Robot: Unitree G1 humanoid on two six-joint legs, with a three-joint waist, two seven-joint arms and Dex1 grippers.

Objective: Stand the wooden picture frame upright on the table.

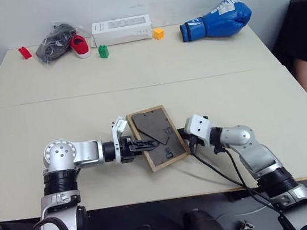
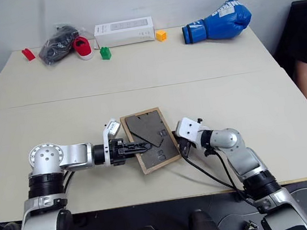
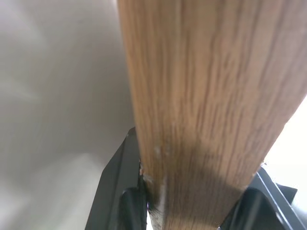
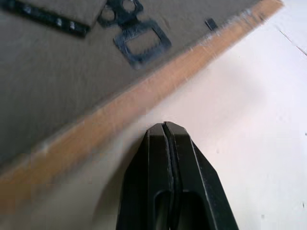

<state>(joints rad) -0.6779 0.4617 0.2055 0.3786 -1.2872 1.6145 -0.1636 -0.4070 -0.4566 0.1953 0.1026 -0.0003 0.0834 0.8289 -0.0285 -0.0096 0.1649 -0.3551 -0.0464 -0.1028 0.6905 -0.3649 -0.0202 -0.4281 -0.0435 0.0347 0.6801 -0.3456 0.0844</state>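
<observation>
The wooden picture frame (image 1: 158, 138), back up near the table's (image 1: 135, 66) front edge, is pinched at its left rim by the left gripper (image 1: 146, 144), the pressed-together right gripper (image 4: 165, 132) just beside its right rim; tilting upright is judged next.

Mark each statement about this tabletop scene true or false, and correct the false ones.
1. The wooden picture frame lies with its dark grey back facing up. True.
2. The left end effector has its fingers on either side of the frame's wooden edge. True.
3. The right end effector is wide open. False: its two fingers are pressed together, just beside the frame's edge.
4. The blue boxing glove lies next to the frame. False: it lies at the far end of the table, well apart from the frame.
5. A green block stands in front of the long white box. True.
</observation>
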